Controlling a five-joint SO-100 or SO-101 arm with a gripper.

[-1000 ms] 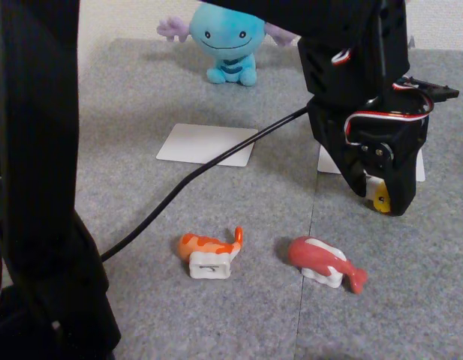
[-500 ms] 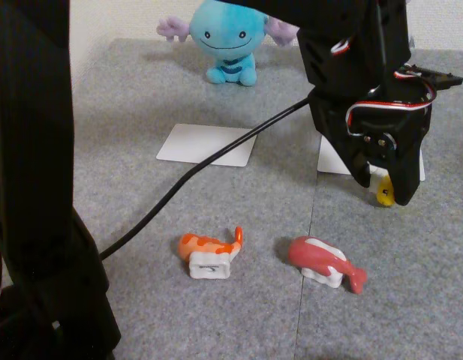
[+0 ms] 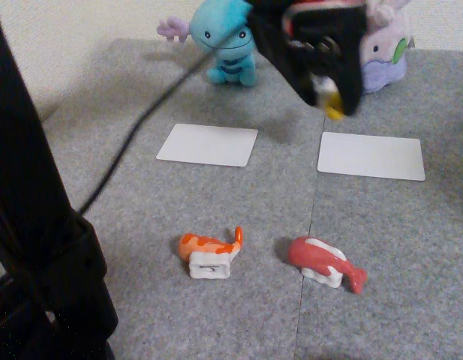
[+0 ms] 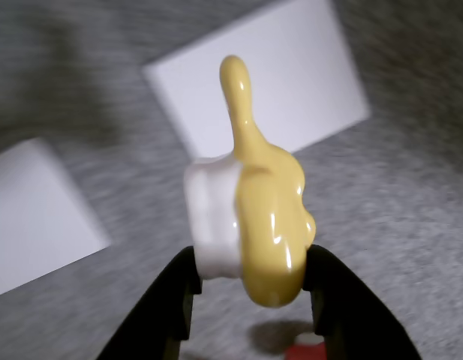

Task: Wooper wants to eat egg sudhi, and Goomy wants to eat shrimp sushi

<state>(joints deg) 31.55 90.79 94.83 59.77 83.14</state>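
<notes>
My gripper [image 3: 330, 96] hangs in the air at the back, between the two plushes, shut on the yellow egg sushi [image 3: 333, 105]. The wrist view shows the egg sushi [image 4: 255, 214] with its white rice block clamped between my black fingers [image 4: 176, 296], above two white cards. Wooper [image 3: 220, 41], light blue, sits at the back left, partly behind my arm. Goomy [image 3: 389, 49], pale lilac, sits at the back right. The orange striped shrimp sushi [image 3: 209, 253] lies on the grey mat near the front.
A red-pink fish-tailed sushi piece [image 3: 325, 262] lies to the right of the shrimp. One white card [image 3: 208, 145] lies before Wooper, another white card [image 3: 371, 156] before Goomy. A black cable [image 3: 118, 157] crosses the left mat. The arm's black base [image 3: 43, 247] stands front left.
My gripper rose from low over the right card and swung back and left, carrying the egg sushi. Goomy, hidden before, now shows.
</notes>
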